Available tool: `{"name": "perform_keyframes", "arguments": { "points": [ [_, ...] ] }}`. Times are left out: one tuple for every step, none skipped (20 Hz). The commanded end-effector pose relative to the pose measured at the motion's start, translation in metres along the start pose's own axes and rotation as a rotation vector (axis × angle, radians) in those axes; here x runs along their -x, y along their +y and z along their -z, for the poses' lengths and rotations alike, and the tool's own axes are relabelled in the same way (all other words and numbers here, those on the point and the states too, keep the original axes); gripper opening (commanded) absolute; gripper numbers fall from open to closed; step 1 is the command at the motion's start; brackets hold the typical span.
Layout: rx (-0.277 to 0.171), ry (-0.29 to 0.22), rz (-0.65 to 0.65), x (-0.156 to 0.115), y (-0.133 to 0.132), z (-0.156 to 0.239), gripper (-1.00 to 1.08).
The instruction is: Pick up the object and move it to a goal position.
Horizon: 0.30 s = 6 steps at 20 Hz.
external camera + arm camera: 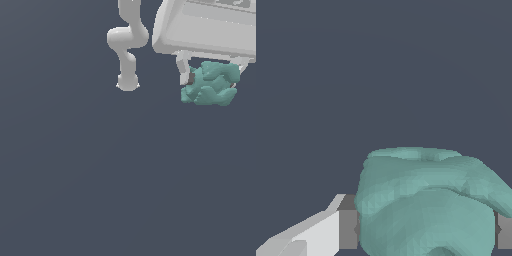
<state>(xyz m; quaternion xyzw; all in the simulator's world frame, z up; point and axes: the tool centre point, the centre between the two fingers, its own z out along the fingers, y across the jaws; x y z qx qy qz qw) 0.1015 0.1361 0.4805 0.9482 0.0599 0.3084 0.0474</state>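
The object is a teal-green lumpy, ridged chunk (211,83). It sits between the two white fingers of my gripper (212,80) at the upper right of the exterior view, close to the camera. The fingers press on both its sides, so the gripper is shut on it. In the wrist view the chunk (426,210) fills the space between the dark grey pads (348,229), which touch it on each side. It appears held above the dark floor. No goal marker shows in either view.
The arm's white links and base (128,45) stand on the dark grey floor (100,175) at the upper middle of the exterior view. Nothing else shows on the floor.
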Motion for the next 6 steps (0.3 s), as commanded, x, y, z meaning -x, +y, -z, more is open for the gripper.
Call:
{"name": "perform_keyframes", "arguments": {
  "points": [
    [0.008, 0.019, -0.003, -0.007, -0.0023, 0.0125, -1.0],
    [0.009, 0.023, -0.003, -0.0085, -0.0029, 0.0154, -1.0],
    [0.01, 0.025, -0.003, -0.0095, -0.0035, 0.0172, -1.0],
    [0.011, 0.026, -0.003, -0.01, -0.0039, 0.0179, -1.0],
    [0.011, 0.026, -0.002, -0.0099, -0.0042, 0.0176, -1.0],
    [0.011, 0.025, -0.001, -0.0097, -0.0041, 0.0173, -1.0]
  ]
}}
